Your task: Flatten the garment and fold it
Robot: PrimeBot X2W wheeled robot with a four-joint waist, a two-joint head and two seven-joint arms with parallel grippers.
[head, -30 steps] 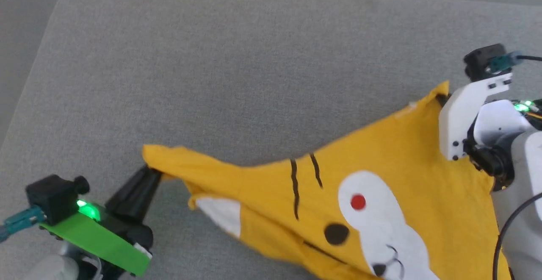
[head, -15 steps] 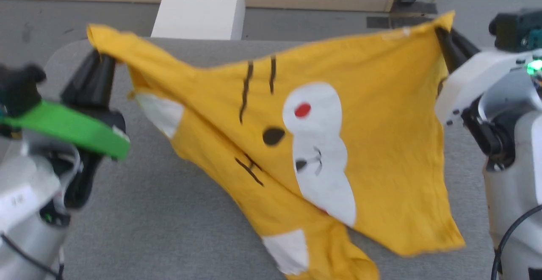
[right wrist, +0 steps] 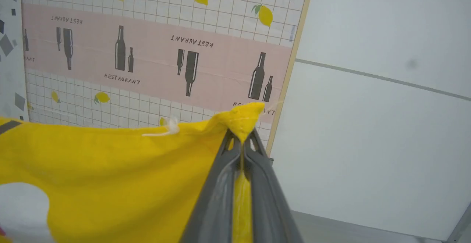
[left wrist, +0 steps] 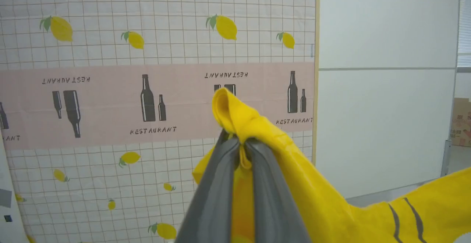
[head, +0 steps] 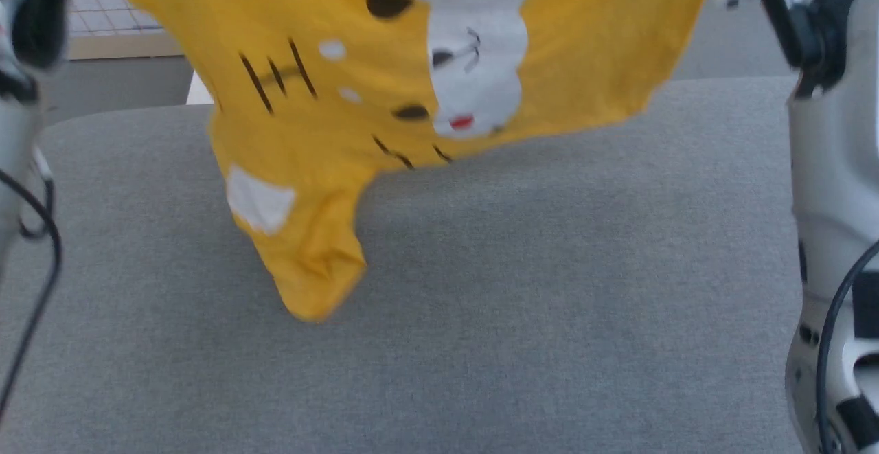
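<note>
Against 1 second ago, when it lay stretched low over the grey table (head: 549,316), the garment (head: 323,159) now hangs in the air from its top edge. Its print faces the head camera and its lowest bunched fold dangles at the left over the tabletop. The left gripper (left wrist: 240,142) is clenched on 1 yellow corner and the right gripper (right wrist: 243,138) on another, each pointing toward a lemon-printed screen (left wrist: 110,44); the head view itself has shifted too.
</note>
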